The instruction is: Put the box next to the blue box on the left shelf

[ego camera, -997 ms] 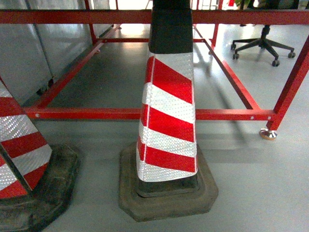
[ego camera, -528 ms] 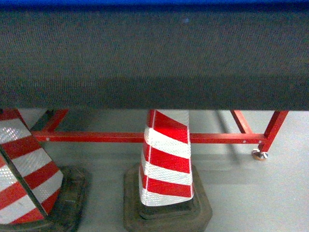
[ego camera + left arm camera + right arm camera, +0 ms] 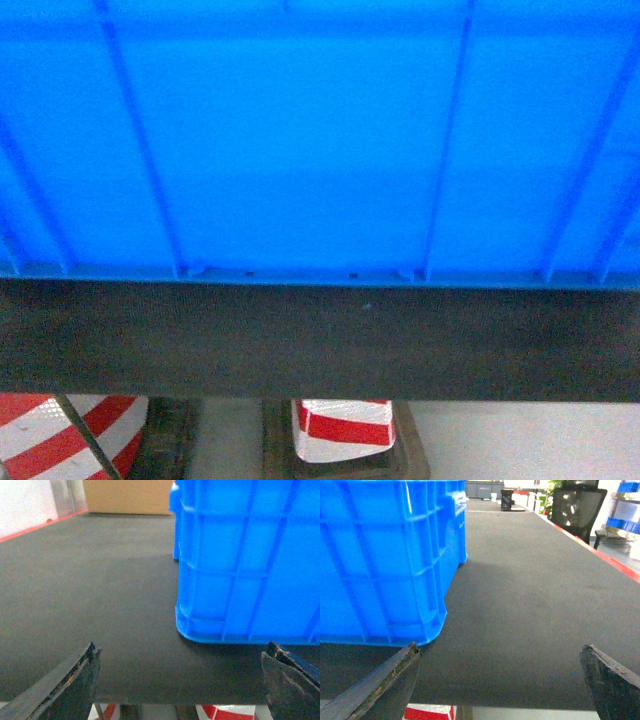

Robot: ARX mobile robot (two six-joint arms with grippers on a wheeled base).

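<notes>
1. A dark, finely textured shelf (image 3: 90, 610) runs out ahead of me; its front edge crosses my head view as a thick black band.
2. Below that edge I see grey floor and two red-and-white striped cones (image 3: 345, 432) on dark rubber bases, one at the far left and one near the middle.
3. In my left wrist view a cardboard box (image 3: 127, 496) stands at the far end of the shelf, beside a pale wall with a red line along its foot.
4. In my right wrist view the shelf stretches towards a black office chair (image 3: 575, 510), a plant and some blue bins at the far right edge.
5. The box (image 3: 320, 140) — a bright blue ribbed crate — stands on the shelf close to its front edge and fills the upper head view.
6. My left gripper (image 3: 182, 680) is spread wide, holding nothing; the box's near left corner sits above and beyond the gap, nearer the right finger.
7. My right gripper (image 3: 500, 677) is spread just as wide and empty — the box's near right corner lies just past its left finger.
</notes>
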